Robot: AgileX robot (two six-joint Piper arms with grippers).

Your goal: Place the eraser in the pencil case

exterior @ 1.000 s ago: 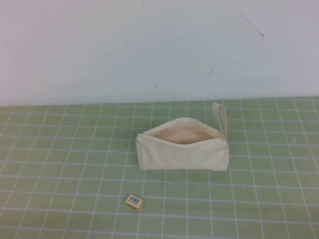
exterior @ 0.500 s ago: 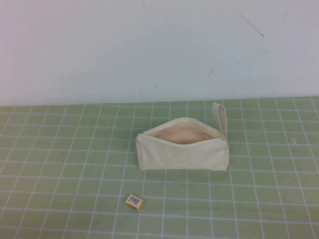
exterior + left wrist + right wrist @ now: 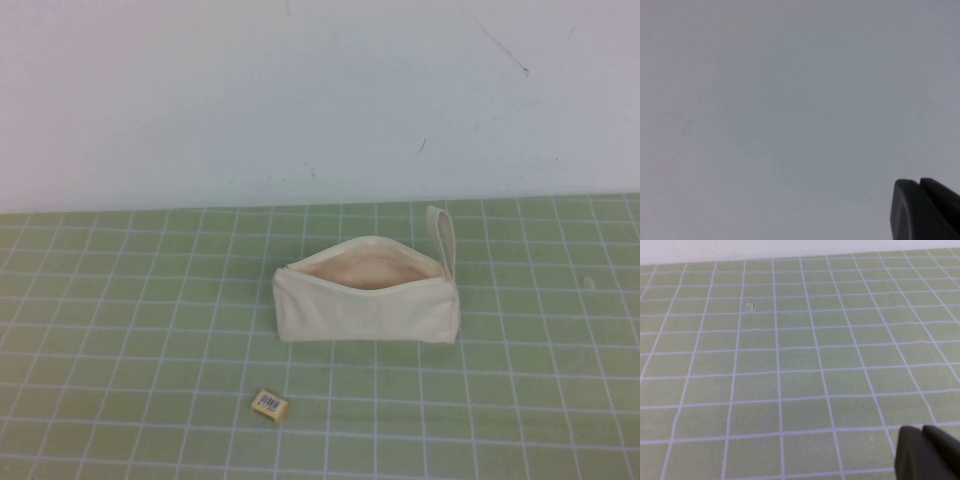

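Observation:
The pencil case (image 3: 366,291) is a cream fabric pouch lying on the green grid mat at the middle, its zip open and beige lining showing, with a loop strap (image 3: 441,235) at its right end. The eraser (image 3: 269,403) is a tiny tan block with a white barcode label, on the mat in front of the pouch's left end. Neither arm shows in the high view. My left gripper (image 3: 920,183) is shut and faces a plain grey-white surface. My right gripper (image 3: 921,430) is shut above bare mat. Neither wrist view shows the eraser or the pouch.
The green mat with white grid lines (image 3: 120,330) covers the table up to a white wall (image 3: 300,100) at the back. The right wrist view shows only mat squares (image 3: 790,365) and the wall's foot.

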